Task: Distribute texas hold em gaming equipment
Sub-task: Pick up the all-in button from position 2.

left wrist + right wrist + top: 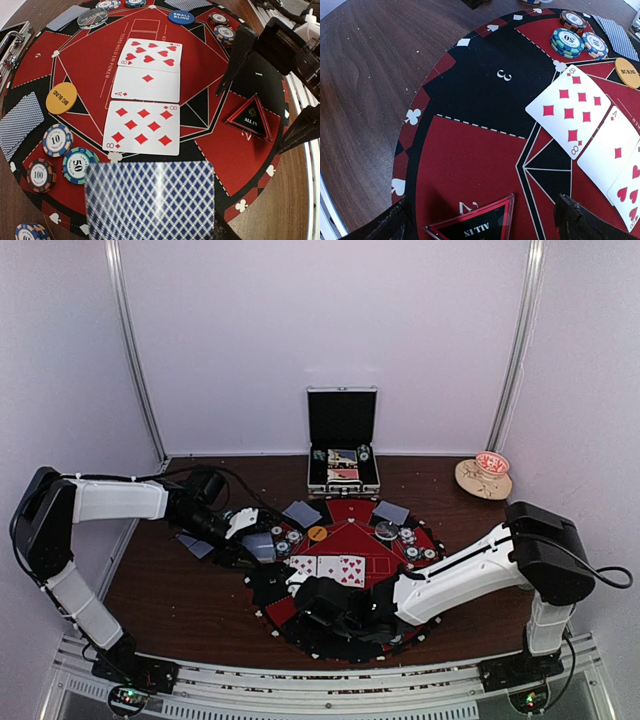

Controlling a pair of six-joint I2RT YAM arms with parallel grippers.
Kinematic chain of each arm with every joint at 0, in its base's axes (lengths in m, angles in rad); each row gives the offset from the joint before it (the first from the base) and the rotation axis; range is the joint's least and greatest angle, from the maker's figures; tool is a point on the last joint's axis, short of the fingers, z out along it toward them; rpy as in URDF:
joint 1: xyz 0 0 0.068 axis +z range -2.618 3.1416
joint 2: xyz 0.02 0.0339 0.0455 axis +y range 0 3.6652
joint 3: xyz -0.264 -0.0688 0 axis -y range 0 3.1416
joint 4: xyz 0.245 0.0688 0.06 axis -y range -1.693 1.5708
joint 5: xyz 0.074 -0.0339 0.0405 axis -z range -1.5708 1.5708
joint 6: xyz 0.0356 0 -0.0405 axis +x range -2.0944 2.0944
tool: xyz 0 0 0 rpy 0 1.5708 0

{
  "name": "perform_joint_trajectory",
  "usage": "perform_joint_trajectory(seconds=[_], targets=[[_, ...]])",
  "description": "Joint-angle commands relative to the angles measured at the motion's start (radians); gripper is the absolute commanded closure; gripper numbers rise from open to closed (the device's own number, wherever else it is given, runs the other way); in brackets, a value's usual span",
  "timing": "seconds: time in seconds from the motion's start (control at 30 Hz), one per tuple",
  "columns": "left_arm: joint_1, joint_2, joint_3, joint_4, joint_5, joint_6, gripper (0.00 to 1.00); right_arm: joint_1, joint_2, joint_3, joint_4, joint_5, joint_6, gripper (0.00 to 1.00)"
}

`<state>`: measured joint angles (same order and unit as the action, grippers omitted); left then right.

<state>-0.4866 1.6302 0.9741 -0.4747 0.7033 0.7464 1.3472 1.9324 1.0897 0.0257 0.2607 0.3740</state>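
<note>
Blue-diamond-backed deck of cards pinched in left jaws, right jaws wide open, holding nothing

Round mat on the table, with an open case beyond it, past both pincers. Left pincer: face-down deck of cards in its grip, over the mat's near edge. Straight ahead are three face-up cards in a row, edge to edge. Left of the row sit three chips side by side, with the Big Blind disc further ahead. The Small Blind disc lies beyond the row. Right pincer: All In marker on the mat between its spread fingers, the card row ahead to its right.
</note>
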Motion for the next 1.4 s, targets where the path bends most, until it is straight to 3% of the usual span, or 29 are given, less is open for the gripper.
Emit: perform_joint_trajectory(seconds=[0.0, 0.2, 0.43, 0.8, 1.0, 1.37], targets=[[0.007, -0.028, 0.01, 0.0, 0.028, 0.005, 0.55, 0.013, 0.03, 0.018, -0.038, -0.022, 0.035, 0.0], [0.008, -0.024, 0.012, 0.0, 0.028, 0.005, 0.54, 0.027, 0.051, 0.013, -0.06, -0.027, 0.034, 0.0], [0.009, -0.023, 0.012, 0.001, 0.027, 0.004, 0.55, 0.027, 0.077, 0.042, -0.098, 0.016, 0.062, 0.19], [0.01, -0.025, 0.011, 0.001, 0.03, 0.003, 0.54, 0.03, 0.025, -0.003, -0.094, 0.029, 0.115, 0.27], [0.011, -0.026, 0.011, 0.001, 0.03, 0.002, 0.54, 0.029, -0.017, -0.039, -0.087, 0.022, 0.101, 0.13], [0.011, -0.025, 0.013, 0.001, 0.032, 0.002, 0.54, 0.029, -0.008, -0.047, -0.082, -0.012, 0.077, 0.2]])
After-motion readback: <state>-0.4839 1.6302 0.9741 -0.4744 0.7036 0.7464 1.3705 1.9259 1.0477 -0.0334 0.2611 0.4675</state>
